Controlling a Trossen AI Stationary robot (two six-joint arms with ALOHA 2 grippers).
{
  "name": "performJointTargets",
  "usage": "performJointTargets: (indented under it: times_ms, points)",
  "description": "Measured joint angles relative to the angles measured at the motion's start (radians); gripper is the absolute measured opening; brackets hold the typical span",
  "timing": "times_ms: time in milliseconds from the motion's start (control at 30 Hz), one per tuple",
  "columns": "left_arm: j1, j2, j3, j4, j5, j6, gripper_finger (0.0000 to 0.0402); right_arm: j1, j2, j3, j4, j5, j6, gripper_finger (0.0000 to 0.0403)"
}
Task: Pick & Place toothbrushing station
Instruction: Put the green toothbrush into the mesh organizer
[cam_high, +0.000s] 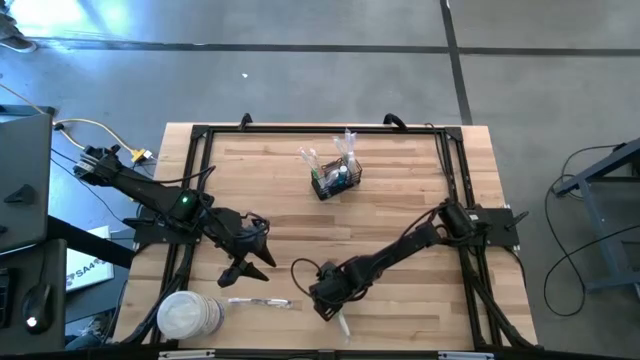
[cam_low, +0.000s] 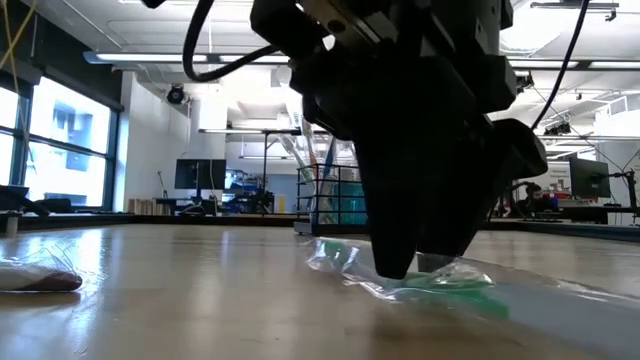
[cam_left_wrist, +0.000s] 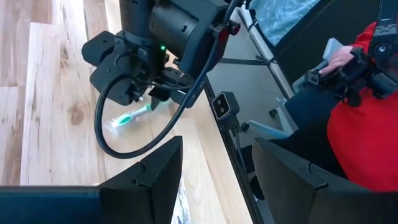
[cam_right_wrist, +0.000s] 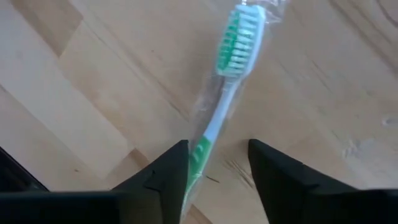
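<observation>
Right gripper (cam_right_wrist: 214, 165) low at bench's near edge, fingers (cam_right_wrist: 163, 171) parted astride handle of one wrapped green-and-white toothbrush (cam_right_wrist: 225, 74) lying flat on bench (cam_high: 400, 220); not clenched on it. Second wrapped toothbrush (cam_high: 258, 301) near left near corner, beside one round white tub (cam_high: 188, 316). Left gripper (cam_high: 243, 270) hovers well above that one, fingers (cam_left_wrist: 146, 177) released, empty. One black mesh basket (cam_high: 335, 179) upright near far edge, around middle, several wrapped items standing in it; count unclear. One person in red sleeve (cam_left_wrist: 367, 124) beyond bench.
</observation>
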Motion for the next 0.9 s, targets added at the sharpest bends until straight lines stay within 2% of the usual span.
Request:
performJointTargets:
  times_ms: [133,367,633,900]
  points:
    - [0.0,0.0,0.0,0.0,0.0,-0.002,0.0193,-0.009,0.002,-0.001,-0.015,-0.025,-0.013,0.0116]
    - [0.0,0.0,0.0,-0.006,0.0,-0.003,0.0193,-0.026,0.002,-0.002,-0.032,-0.07,-0.044,0.0016]
    - [0.0,0.0,0.0,-0.006,0.0,-0.006,0.0193,-0.025,-0.013,-0.002,-0.063,-0.044,-0.048,0.0011]
    - [0.0,0.0,0.0,-0.006,0.0,-0.005,0.0193,-0.015,-0.126,-0.009,-0.159,0.125,-0.043,0.0]
